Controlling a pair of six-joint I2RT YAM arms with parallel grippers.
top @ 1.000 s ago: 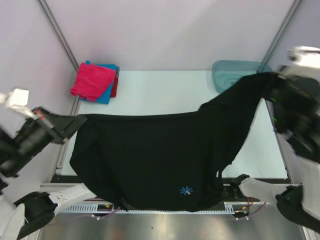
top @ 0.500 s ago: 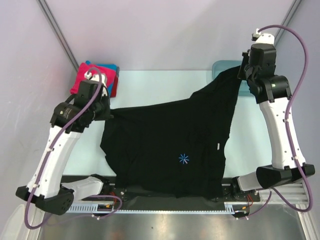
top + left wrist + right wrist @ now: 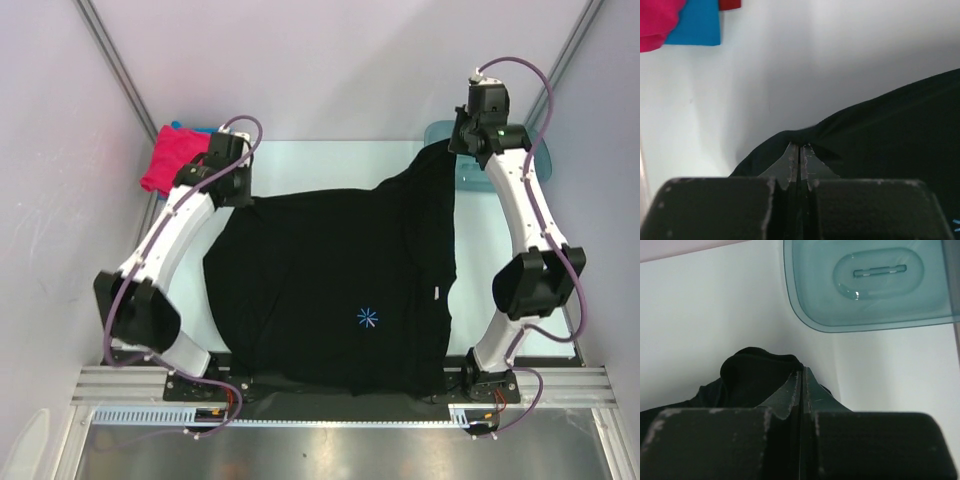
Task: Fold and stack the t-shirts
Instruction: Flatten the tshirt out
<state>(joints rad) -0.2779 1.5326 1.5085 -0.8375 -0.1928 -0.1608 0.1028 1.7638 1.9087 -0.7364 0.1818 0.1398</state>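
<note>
**Overhead and wrist views.** The bench (image 3: 330, 165) carries the black shirt (image 3: 320, 290), which is being spread across its centre, with the near hem draped over the front edge between the arm bases.

I judge the task partly done. A pile (image 3: 180, 165) of folded garments lies at the far-left corner, with the pink shirt (image 3: 172, 158) uppermost and the blue shirt (image 3: 697, 22) and red shirt (image 3: 730, 4) beside or beneath it. The black shirt is still being laid out, its far edge held up in the air, and is not yet folded or stacked.

Its cloth is matt and creased along the right side, and each far corner is drawn up to a peak. The basin (image 3: 865, 285) sits at the far right, just beside the right-hand peak.

My left tool (image 3: 800, 150) is clamped on the far-left corner of the black shirt. My right tool (image 3: 802, 376) is clamped on the far-right corner. Each pinches a small tuft of cloth.

The starburst (image 3: 368, 318) faces up, slightly right of centre.
</note>
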